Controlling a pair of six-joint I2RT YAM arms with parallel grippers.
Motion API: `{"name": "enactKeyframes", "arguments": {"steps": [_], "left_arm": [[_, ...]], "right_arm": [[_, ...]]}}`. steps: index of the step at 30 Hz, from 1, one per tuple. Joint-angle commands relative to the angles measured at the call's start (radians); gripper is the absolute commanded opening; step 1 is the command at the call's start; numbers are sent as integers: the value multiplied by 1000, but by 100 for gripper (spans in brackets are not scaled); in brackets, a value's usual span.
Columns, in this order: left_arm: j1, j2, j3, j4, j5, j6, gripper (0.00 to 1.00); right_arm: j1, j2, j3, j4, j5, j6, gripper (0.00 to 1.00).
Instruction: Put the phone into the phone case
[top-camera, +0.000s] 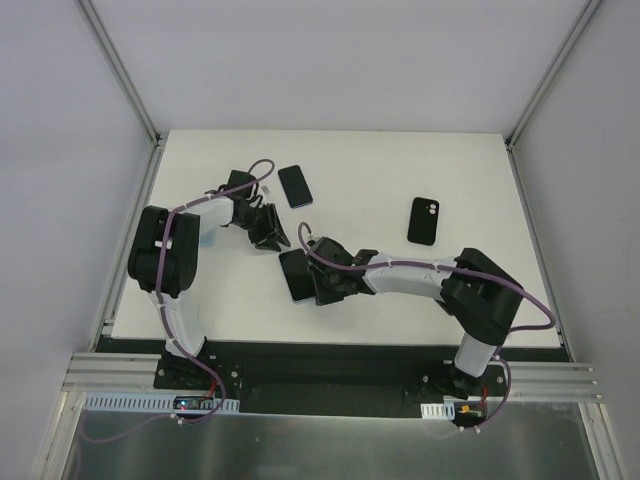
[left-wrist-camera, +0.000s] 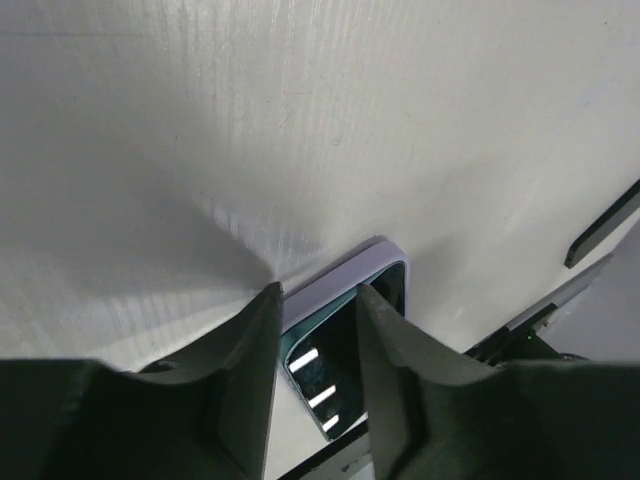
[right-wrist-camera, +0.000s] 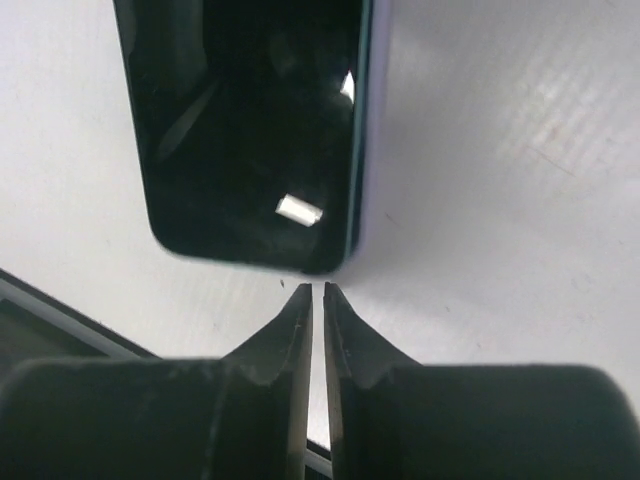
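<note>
At the left we see the left tool slightly spread and pinching nothing, low over the white tabletop. Just right of it the phone lies flat, screen up, with a lavender edge. The right tool, its fingers pressed together, sits just beside the phone's short edge. Well to the right lies the black phone case.

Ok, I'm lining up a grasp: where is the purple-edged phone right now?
Top view: the phone lies on the table, left of centre, just off the shut tips of the right claw, with the left claw just beyond it.
</note>
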Motion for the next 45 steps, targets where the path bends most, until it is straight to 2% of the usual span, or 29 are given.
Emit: {"name": "enactKeyframes", "arguments": {"steps": [1,2,5,6,7,9,12,16,19,25,29,35,45], "left_arm": [[12,-93,106,-153,-128,51,41],[16,-112,113,-164,-166,62,44],[22,-189,109,-176,-282,65,52],[22,-204,94,-176,-276,63,52],[20,-227,81,-176,-266,60,51],[20,-241,33,-175,-218,36,40],[13,-259,-59,-149,-134,19,36],[-6,-319,-176,-95,-120,11,39],[-7,-351,-241,-46,-88,-1,41],[-29,-364,-310,26,-42,-35,40],[-44,-358,-324,43,-46,-49,40],[-72,-359,-327,51,-68,-53,40],[-115,-290,-319,51,-89,-64,35]], "right_arm": [[-5,-176,-80,32,22,32,16],[-5,-195,-112,29,36,37,19],[-23,-241,-133,12,48,25,39],[-32,-245,-130,15,41,12,49],[-52,-247,-126,17,31,3,53],[-75,-241,-104,28,-15,-37,60],[-118,-213,-62,47,-93,-81,65],[-160,-134,-18,69,-180,-121,63],[-173,-68,22,74,-241,-161,56],[-175,17,38,98,-259,-169,49],[-169,43,9,130,-268,-149,35],[-157,66,-28,175,-231,-100,21],[-134,37,-99,283,-268,-35,18]]}}
